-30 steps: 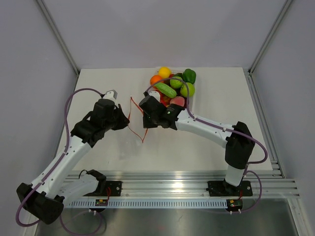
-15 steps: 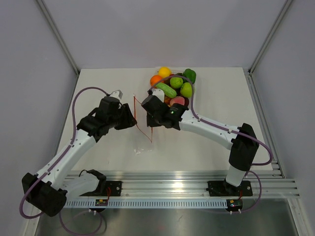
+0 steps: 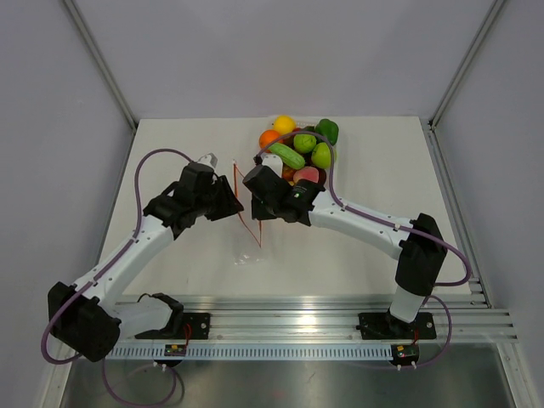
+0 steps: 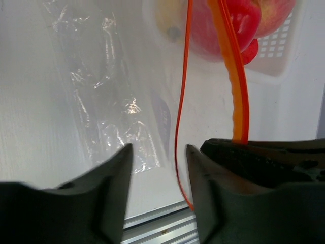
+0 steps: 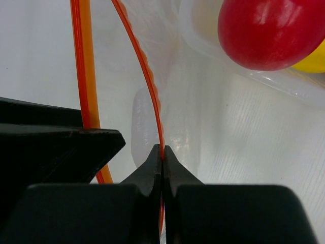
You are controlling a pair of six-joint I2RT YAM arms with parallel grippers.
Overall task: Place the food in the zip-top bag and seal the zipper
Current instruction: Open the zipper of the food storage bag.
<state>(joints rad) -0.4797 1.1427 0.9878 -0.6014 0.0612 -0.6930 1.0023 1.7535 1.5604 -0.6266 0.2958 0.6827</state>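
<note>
Mid-table, between the arms, my right gripper (image 5: 162, 152) is pinched shut on one zipper (image 5: 148, 81) lip, holding the bag (image 3: 248, 245) up so its mouth can gape. My left gripper (image 4: 159, 152) — jaws apart — straddles the other lip without gripping. All the food (image 3: 302, 146) sits in the tray (image 4: 280, 56) just beyond — none bagged yet, I judge.

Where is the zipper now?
Top view: the zipper sits mid-table between the left tool and the right tool, which pinches it, left of the food.
</note>
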